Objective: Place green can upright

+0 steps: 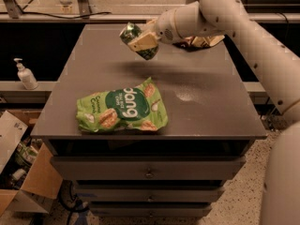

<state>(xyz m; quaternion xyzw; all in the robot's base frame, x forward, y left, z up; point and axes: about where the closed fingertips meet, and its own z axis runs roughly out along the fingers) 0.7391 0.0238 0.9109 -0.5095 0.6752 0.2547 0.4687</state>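
Gripper hangs over the far half of the grey table, its fingers pinching the green can, which is tilted and lifted off the surface. Nearer the front edge, well apart, a green snack bag lies flat.

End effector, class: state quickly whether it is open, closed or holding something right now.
End effector: closed on the green can, holding it tilted in the air above the table.

High oblique view, hand upper centre
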